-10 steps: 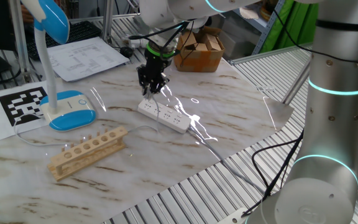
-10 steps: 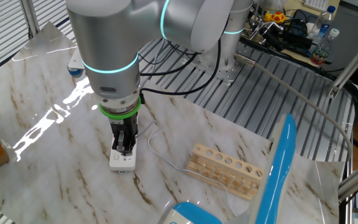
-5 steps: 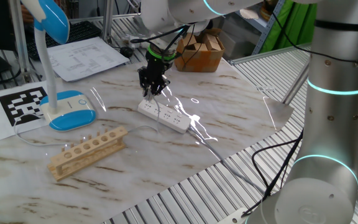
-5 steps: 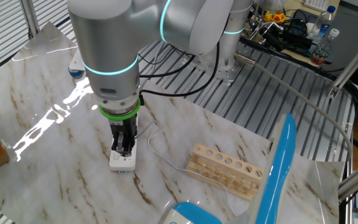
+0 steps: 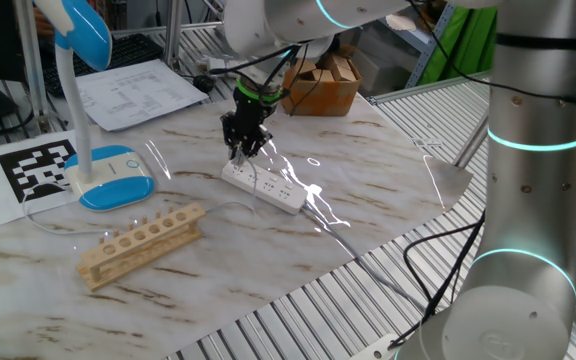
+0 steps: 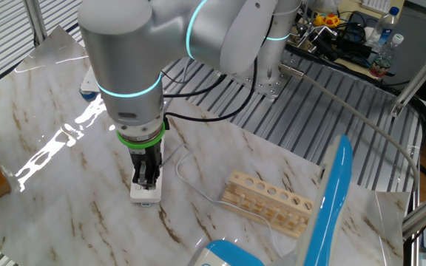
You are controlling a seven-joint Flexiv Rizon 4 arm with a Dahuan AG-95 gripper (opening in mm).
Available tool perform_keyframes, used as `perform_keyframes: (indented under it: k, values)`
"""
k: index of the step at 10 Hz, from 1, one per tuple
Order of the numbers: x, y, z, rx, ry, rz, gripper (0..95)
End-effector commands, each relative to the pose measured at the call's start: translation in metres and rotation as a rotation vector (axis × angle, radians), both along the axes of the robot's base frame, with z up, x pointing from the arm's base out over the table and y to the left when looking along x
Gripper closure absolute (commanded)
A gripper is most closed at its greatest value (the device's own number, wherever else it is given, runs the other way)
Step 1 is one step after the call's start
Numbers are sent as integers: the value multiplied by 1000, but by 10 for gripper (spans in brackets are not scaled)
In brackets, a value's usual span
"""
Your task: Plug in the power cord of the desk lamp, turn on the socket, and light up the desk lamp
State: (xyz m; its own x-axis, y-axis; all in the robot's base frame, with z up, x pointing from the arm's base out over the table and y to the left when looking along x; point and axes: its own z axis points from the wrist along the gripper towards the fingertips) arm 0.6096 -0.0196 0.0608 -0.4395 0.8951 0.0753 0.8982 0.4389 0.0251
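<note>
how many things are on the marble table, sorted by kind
desk lamp: 1
socket: 1
power cord: 1
wooden rack: 1
marker sheet: 1
printed paper: 1
cardboard box: 1
total: 7

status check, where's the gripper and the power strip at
Gripper low over near end of long white power strip, state unclear. Thin whitish power cord trails toward the strip. Wooden rack clear of it.

Silver arm (image 5: 533, 150); cyan rings; black pincer (image 5: 244, 150)
</note>
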Motion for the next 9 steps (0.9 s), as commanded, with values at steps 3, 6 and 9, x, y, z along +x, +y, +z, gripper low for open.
perform_keyframes:
  k: [3,6,9]
  values:
    - [-1,0,2,-3,7,-9,950]
    - [-1,0,2,-1,26,-40,950]
    - [-1,0,2,-33,77,-77,950]
